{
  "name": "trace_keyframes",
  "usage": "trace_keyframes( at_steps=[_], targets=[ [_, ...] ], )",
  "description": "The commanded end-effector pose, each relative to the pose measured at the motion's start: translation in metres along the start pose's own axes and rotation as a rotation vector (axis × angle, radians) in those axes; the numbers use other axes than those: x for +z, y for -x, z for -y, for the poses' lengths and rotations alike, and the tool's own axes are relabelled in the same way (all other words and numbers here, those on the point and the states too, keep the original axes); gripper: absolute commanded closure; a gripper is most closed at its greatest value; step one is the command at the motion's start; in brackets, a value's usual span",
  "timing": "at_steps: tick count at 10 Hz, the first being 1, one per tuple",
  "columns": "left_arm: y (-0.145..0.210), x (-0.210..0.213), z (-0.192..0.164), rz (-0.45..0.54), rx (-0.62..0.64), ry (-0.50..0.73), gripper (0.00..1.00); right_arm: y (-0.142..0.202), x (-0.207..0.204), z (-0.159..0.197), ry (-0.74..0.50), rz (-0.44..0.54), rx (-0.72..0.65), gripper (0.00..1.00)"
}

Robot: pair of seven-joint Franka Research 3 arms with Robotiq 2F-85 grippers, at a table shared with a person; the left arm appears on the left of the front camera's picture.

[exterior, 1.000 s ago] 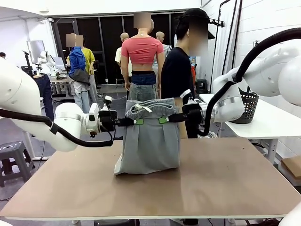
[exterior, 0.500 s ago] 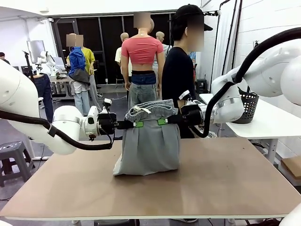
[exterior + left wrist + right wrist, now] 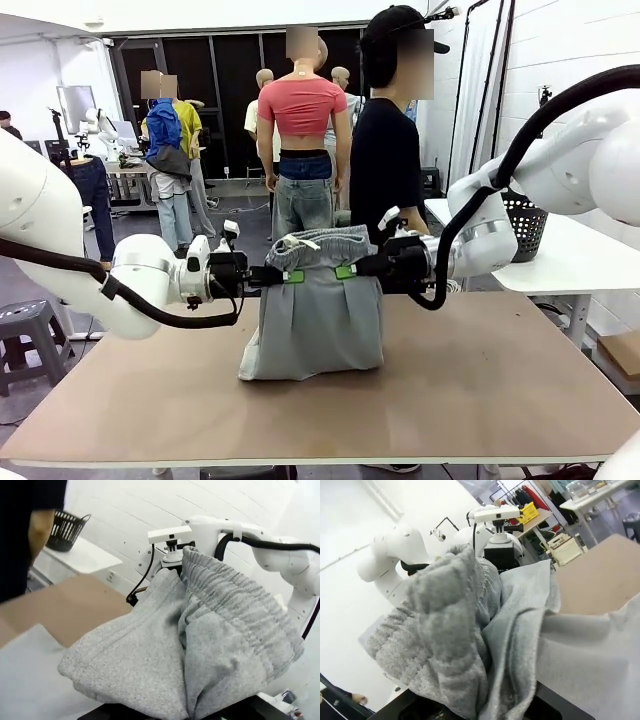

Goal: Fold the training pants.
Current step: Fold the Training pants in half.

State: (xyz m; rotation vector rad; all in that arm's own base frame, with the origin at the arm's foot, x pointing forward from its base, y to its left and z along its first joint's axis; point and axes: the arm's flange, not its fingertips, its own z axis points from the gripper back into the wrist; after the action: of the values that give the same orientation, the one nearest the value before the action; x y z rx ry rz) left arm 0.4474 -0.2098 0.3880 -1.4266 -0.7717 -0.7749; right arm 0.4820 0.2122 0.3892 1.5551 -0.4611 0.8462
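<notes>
Front cam sits low on your robot's side of the bench (image 3: 480, 390), mid-way between the arms, facing across at the person (image 3: 385, 150) on the far side. Both wrist cams are jammed right up against the pants (image 3: 315, 315), cloth covering most of each picture. Left wrist looks across at the right arm (image 3: 260, 545) and basket (image 3: 65, 530); right wrist looks back at the left arm (image 3: 400, 555). All three share pants and bench.

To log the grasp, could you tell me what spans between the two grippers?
In the front view, the training pants hang between the left gripper and right gripper.
</notes>
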Motion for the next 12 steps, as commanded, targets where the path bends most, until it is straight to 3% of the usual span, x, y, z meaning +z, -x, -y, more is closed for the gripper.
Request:
trace_keyframes(
  at_steps=[1,5,8,9,10,12],
  targets=[
    [0.007,0.015,-0.006,0.007,0.172,-0.004,1.00,0.017,0.004,0.016,-0.009,0.010,-0.152,1.00],
    [0.032,0.034,-0.067,0.039,0.536,0.018,1.00,0.032,0.003,0.069,0.028,0.019,-0.377,1.00],
    [0.042,0.041,-0.093,0.076,0.596,-0.029,1.00,0.029,0.007,0.088,0.065,0.016,-0.434,1.00],
    [0.038,0.039,-0.083,0.084,0.520,-0.007,1.00,0.027,0.006,0.082,0.060,-0.001,-0.394,1.00],
    [0.056,0.022,-0.087,0.024,0.587,-0.004,1.00,0.033,-0.008,0.088,0.047,0.026,-0.408,1.00],
    [0.056,0.022,-0.087,0.024,0.587,-0.004,1.00,0.033,-0.008,0.088,0.047,0.026,-0.408,1.00]
  ],
)
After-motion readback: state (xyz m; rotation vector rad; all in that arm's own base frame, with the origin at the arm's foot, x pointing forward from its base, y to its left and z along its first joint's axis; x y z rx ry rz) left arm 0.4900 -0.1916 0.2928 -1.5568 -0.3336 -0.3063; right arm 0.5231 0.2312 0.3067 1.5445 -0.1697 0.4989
